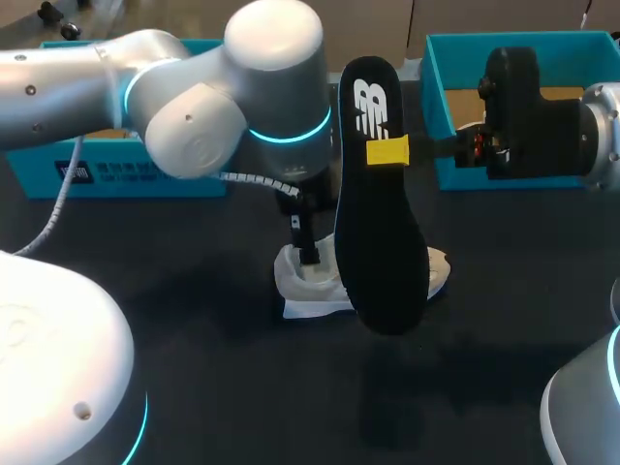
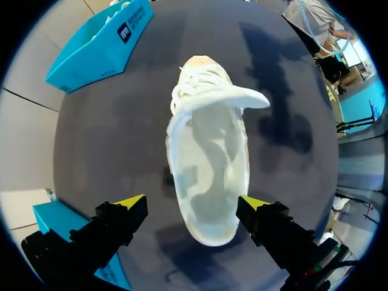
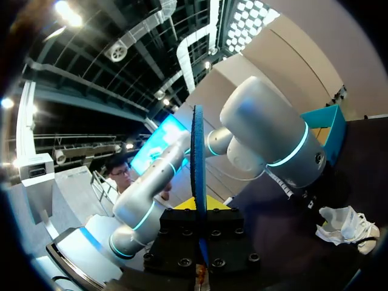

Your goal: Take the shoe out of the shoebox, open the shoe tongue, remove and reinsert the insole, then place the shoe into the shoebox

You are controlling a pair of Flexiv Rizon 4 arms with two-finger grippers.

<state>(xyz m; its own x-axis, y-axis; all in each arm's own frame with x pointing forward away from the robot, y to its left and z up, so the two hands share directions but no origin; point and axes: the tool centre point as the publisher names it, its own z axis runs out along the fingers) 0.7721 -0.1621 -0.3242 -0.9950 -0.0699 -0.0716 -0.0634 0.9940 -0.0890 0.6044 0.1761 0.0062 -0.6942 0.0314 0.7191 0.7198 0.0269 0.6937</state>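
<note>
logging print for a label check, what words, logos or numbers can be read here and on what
insole: a white stylised logo mark near its upper end, with no plain word to quote.
shoebox: a dark label and a row of print on its side, too blurred to read in the head view and too small in the left wrist view.
shoe: no print shows.
No numbers can be read.

The white shoe (image 1: 308,286) stands on its sole on the dark counter (image 1: 194,368), tongue pulled forward over the laces, its opening wide. The black insole (image 1: 380,242), white logo near the heel, hangs above it, heel end up, pinched in the right gripper (image 1: 387,152). The teal shoebox (image 1: 436,107) sits open at the far right, well apart
</note>
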